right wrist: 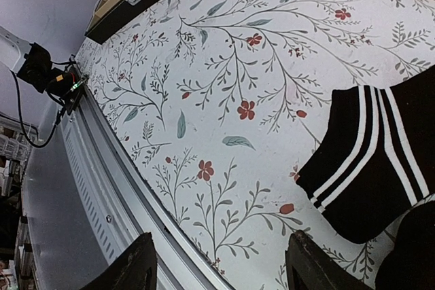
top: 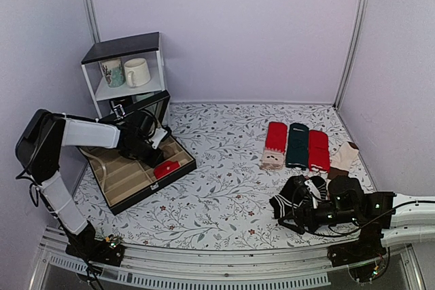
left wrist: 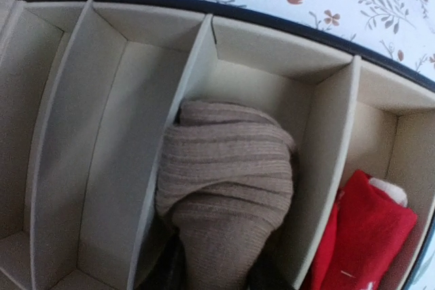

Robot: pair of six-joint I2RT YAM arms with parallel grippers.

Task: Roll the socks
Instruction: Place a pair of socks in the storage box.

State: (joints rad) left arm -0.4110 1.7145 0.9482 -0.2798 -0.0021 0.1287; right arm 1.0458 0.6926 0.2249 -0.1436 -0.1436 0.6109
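Brown rolled socks are held in a divided box.
They are clasped by the left pincer; the right pincer is spread wide and empty.

Soft, even light falls from above on the tabletop, bright in the top view, with only faint shadows beside the box near the left edge. The left wrist view is dimmer and warmer: the socks are sharp mid-frame but blur toward the bottom, and the box dividers bow. In the right wrist view the right hand's fingers are dark, soft silhouettes.
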